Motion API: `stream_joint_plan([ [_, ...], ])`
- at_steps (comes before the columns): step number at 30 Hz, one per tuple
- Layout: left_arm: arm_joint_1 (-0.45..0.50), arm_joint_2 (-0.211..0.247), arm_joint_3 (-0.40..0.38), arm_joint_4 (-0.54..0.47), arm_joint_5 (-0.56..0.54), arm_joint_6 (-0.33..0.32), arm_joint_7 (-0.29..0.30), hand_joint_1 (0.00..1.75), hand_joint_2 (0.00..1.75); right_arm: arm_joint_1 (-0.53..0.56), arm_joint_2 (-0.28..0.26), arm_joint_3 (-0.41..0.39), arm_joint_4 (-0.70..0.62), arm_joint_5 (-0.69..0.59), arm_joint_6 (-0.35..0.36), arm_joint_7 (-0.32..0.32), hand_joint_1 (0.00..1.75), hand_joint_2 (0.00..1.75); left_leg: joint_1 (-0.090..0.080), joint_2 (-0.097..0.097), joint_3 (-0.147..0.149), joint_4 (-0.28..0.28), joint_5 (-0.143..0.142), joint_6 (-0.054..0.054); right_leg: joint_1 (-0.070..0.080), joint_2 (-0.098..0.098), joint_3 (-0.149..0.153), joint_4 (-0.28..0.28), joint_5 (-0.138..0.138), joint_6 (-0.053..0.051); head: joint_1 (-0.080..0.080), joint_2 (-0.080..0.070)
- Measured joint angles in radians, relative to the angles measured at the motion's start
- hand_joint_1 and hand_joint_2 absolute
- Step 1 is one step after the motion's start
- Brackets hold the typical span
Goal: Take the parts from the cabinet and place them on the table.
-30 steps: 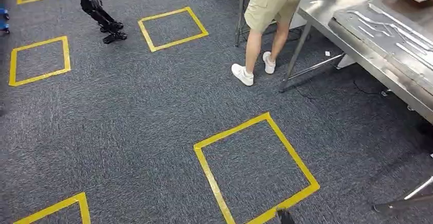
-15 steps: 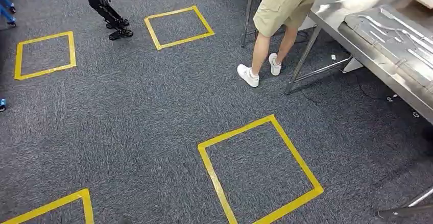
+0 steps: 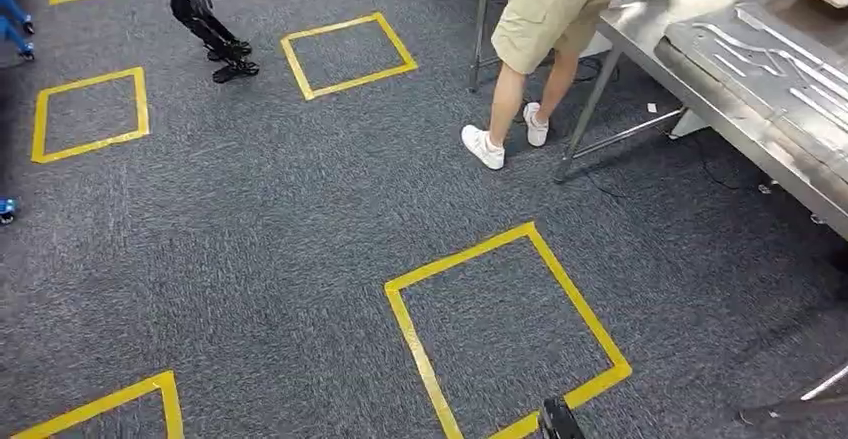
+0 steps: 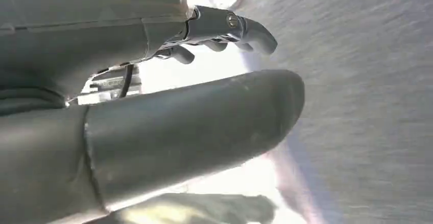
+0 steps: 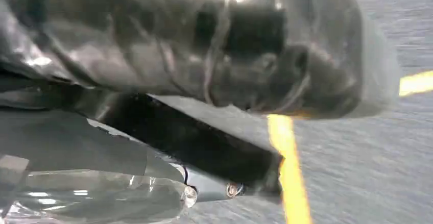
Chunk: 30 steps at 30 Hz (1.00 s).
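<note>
In the right wrist view my right hand [image 5: 199,145], shiny in clear plastic wrap [image 5: 214,45], holds nothing above grey carpet. My left hand [image 4: 168,127] holds nothing, and its thick thumb stands apart from its dark fingers [image 4: 240,27]. The steel table [image 3: 640,29] stands at the far right of the head view, with several long metal parts [image 3: 775,54] laid on a grey slab on it. A dark tip [image 3: 558,421] pokes in at the bottom edge of the head view; what it is I cannot tell.
A person in khaki shorts and white shoes [image 3: 545,19] stands at the table's near corner. Yellow tape squares [image 3: 505,334] mark the grey carpet. Another robot's dark legs [image 3: 205,24] stand at the far left. Table legs [image 3: 590,109] and a cable reach the floor on the right.
The whole head picture has swayed a little, so the camera moved. The dark tip at the bottom edge, gone half a second ago, shows again. The person's feet have barely shifted.
</note>
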Motion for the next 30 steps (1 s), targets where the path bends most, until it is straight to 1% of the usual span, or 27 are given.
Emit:
stream_joint_plan([
  [2,-0.053,0.0,0.0,-0.055,0.0,0.0,-0.003,0.0,0.0,0.053,0.0,0.0,0.06,0.0,0.0,0.001,0.0,0.0,-0.004,-0.005,-0.003,0.009,-0.006,0.011,0.001,-0.005,0.004,0.0,-0.002,0.004,0.002,0.0],
  [3,-0.077,-0.001,0.0,-0.084,0.0,0.0,-0.004,0.0,0.0,0.077,0.001,0.0,0.093,0.0,0.0,0.001,0.0,0.0,-0.004,-0.005,-0.004,0.007,-0.006,0.014,0.001,-0.007,0.007,0.0,-0.002,0.005,0.001,0.0],
  [4,-0.109,-0.003,0.0,-0.119,0.0,0.0,-0.005,0.0,0.0,0.107,0.0,0.0,0.127,0.0,0.0,0.001,0.0,0.0,0.002,-0.006,-0.002,-0.001,0.0,0.022,0.0,-0.009,0.004,0.003,-0.01,0.01,0.001,0.0],
  [5,-0.137,-0.004,0.0,-0.151,0.0,0.0,-0.005,0.0,0.0,0.135,0.001,0.0,0.157,0.0,0.0,0.001,0.0,0.0,0.002,-0.008,-0.002,-0.002,0.0,0.025,-0.003,-0.008,-0.003,0.025,-0.032,0.016,0.002,0.0],
  [6,-0.163,-0.004,0.0,-0.186,0.0,0.0,-0.005,0.0,0.0,0.163,0.001,0.0,0.193,0.0,0.001,0.001,0.0,0.0,0.002,-0.01,-0.002,-0.002,-0.001,0.029,-0.005,-0.008,-0.029,0.084,-0.071,0.021,0.001,0.0],
  [8,-0.207,-0.004,0.0,-0.244,0.0,0.0,-0.005,0.0,0.0,0.206,0.0,0.0,0.254,0.0,0.001,0.001,0.0,0.0,0.001,-0.016,-0.004,0.0,-0.001,0.03,-0.007,-0.008,-0.111,0.249,-0.147,0.028,0.001,0.0],
  [9,-0.225,-0.003,0.0,-0.267,0.0,0.0,-0.005,0.0,0.0,0.224,0.0,0.0,0.28,0.0,0.0,0.001,0.0,0.0,0.0,-0.019,-0.004,0.001,-0.002,0.031,-0.008,-0.008,-0.146,0.318,-0.164,0.03,0.002,0.0],
  [10,-0.234,-0.003,0.0,-0.281,0.0,0.0,-0.005,0.0,0.0,0.235,0.0,0.0,0.296,0.0,0.0,0.001,0.0,0.0,0.0,-0.023,-0.003,0.001,-0.003,0.032,-0.007,-0.008,-0.158,0.332,-0.152,0.029,0.002,0.0],
  [11,-0.239,-0.003,0.001,-0.287,0.0,0.001,-0.005,0.0,0.0,0.243,0.0,0.0,0.301,0.0,0.0,0.001,0.0,0.0,-0.001,-0.027,-0.001,0.001,-0.004,0.032,-0.006,-0.008,-0.145,0.295,-0.115,0.025,0.002,0.0],
  [12,-0.235,-0.003,0.001,-0.287,0.0,0.001,-0.005,0.0,0.0,0.242,0.0,0.0,0.301,0.0,0.0,0.001,0.0,0.0,-0.001,-0.03,0.002,0.001,-0.005,0.031,-0.004,-0.008,-0.112,0.216,-0.062,0.018,0.002,0.0],
  [13,-0.221,-0.003,0.001,-0.284,0.0,0.001,-0.003,0.0,0.0,0.229,0.0,0.0,0.293,0.0,0.0,0.0,0.0,0.0,-0.002,-0.029,0.006,0.0,-0.007,0.031,0.001,-0.008,-0.065,0.111,-0.006,0.008,0.002,0.0],
  [14,-0.202,-0.004,0.001,-0.276,0.0,0.001,-0.002,0.0,0.0,0.213,0.0,0.0,0.279,0.0,0.0,-0.001,0.0,0.0,0.001,-0.027,0.007,-0.002,-0.008,0.031,0.009,-0.007,-0.03,0.027,0.027,-0.006,0.002,0.0],
  [15,-0.185,-0.009,0.001,-0.254,0.0,0.001,-0.001,0.0,0.0,0.19,-0.006,0.0,0.259,0.0,0.0,-0.001,0.0,0.0,0.001,-0.021,0.003,-0.004,-0.007,0.029,0.011,-0.006,-0.013,0.015,0.014,-0.013,0.0,0.0],
  [17,-0.134,-0.01,0.001,-0.2,0.0,0.0,0.002,0.0,0.0,0.136,-0.004,0.0,0.205,0.0,0.0,-0.003,0.0,0.0,0.008,-0.018,0.001,-0.006,-0.004,0.022,0.018,0.0,-0.019,0.01,0.021,-0.015,0.001,0.0],
  [18,-0.105,-0.013,0.0,-0.171,0.001,0.0,0.002,0.0,0.0,0.109,-0.004,0.0,0.172,0.0,0.0,-0.003,0.0,0.0,0.008,-0.016,0.006,-0.016,0.0,0.015,0.02,0.004,-0.018,0.003,0.025,-0.021,0.001,0.0],
  [19,-0.076,-0.014,0.0,-0.137,0.001,0.0,0.002,0.0,0.0,0.077,-0.004,0.0,0.134,0.0,0.0,-0.003,0.0,0.0,0.002,-0.016,0.014,-0.025,0.004,0.008,0.018,0.004,-0.006,-0.024,0.035,-0.03,0.001,0.0],
  [20,-0.046,-0.014,0.0,-0.107,0.001,0.0,0.002,0.0,0.0,0.045,-0.004,0.0,0.102,0.0,0.0,-0.003,0.0,0.0,0.002,-0.014,0.014,-0.012,-0.012,0.008,0.005,-0.003,0.01,-0.046,0.044,-0.027,0.001,0.0],
  [21,-0.015,-0.014,0.0,-0.071,0.002,0.0,0.002,0.0,0.0,0.02,-0.002,0.0,0.063,0.0,0.0,-0.003,0.0,0.0,0.001,-0.012,-0.004,0.028,-0.043,0.007,0.004,0.002,0.013,-0.052,0.046,-0.032,0.001,0.0],
  [22,0.01,-0.014,0.0,-0.042,0.002,0.0,0.002,0.0,0.0,-0.006,-0.002,0.0,0.032,0.0,0.0,-0.003,0.0,1.75,0.002,-0.011,-0.038,0.1,-0.082,0.005,0.003,0.003,0.012,-0.05,0.046,-0.033,0.0,0.0],
  [23,0.032,-0.012,0.0,-0.01,0.002,0.0,0.003,0.0,0.0,-0.03,-0.002,0.0,0.001,0.0,0.0,-0.003,0.0,1.75,0.002,-0.011,-0.081,0.185,-0.122,0.001,0.003,0.003,0.008,-0.048,0.046,-0.033,0.0,0.0],
  [24,0.053,-0.01,0.0,0.019,0.002,0.0,0.003,0.0,0.0,-0.051,-0.003,0.0,-0.027,0.0,0.0,-0.003,0.0,1.75,0.002,-0.011,-0.119,0.263,-0.151,-0.004,0.004,0.004,0.002,-0.041,0.045,-0.033,0.0,0.0],
  [25,0.067,-0.007,0.0,0.038,0.002,0.0,0.003,0.0,0.0,-0.063,-0.003,0.0,-0.045,0.0,0.0,-0.003,0.0,1.75,0.003,-0.01,-0.137,0.299,-0.152,-0.008,0.003,0.003,-0.002,-0.033,0.042,-0.032,0.0,0.0],
  [26,0.075,-0.006,0.0,0.048,0.002,0.0,0.003,0.0,0.0,-0.07,-0.003,0.0,-0.055,0.0,0.0,-0.003,0.0,1.75,0.004,-0.007,-0.128,0.279,-0.127,-0.011,0.002,0.001,-0.005,-0.025,0.038,-0.031,0.001,0.0],
  [27,0.074,-0.003,0.0,0.049,0.002,0.0,0.003,0.0,0.0,-0.068,-0.003,0.0,-0.056,0.0,0.0,-0.003,0.0,1.75,0.005,-0.002,-0.098,0.217,-0.089,-0.013,0.001,-0.002,-0.008,-0.02,0.034,-0.028,0.0,0.0],
  [28,0.061,-0.002,0.0,0.047,0.001,0.0,0.002,0.0,0.0,-0.058,-0.002,0.0,-0.052,0.0,0.0,-0.002,0.0,1.75,0.005,0.005,-0.05,0.122,-0.043,-0.015,-0.003,-0.01,-0.009,-0.012,0.03,-0.022,0.0,0.0],
  [29,0.042,0.0,0.0,0.038,0.001,0.0,0.001,0.0,0.0,-0.041,-0.002,0.0,-0.042,0.0,0.0,-0.001,0.0,1.75,0.005,0.023,-0.002,0.032,-0.006,-0.016,-0.004,-0.019,-0.01,-0.004,0.023,-0.015,0.0,0.0],
  [30,0.016,-0.001,0.0,0.019,0.0,0.0,0.001,0.0,0.0,-0.017,-0.003,0.0,-0.021,0.0,0.0,0.0,0.0,1.75,-0.006,0.045,0.02,0.004,-0.021,-0.01,0.003,-0.033,-0.019,-0.001,0.017,-0.009,0.0,0.0],
])
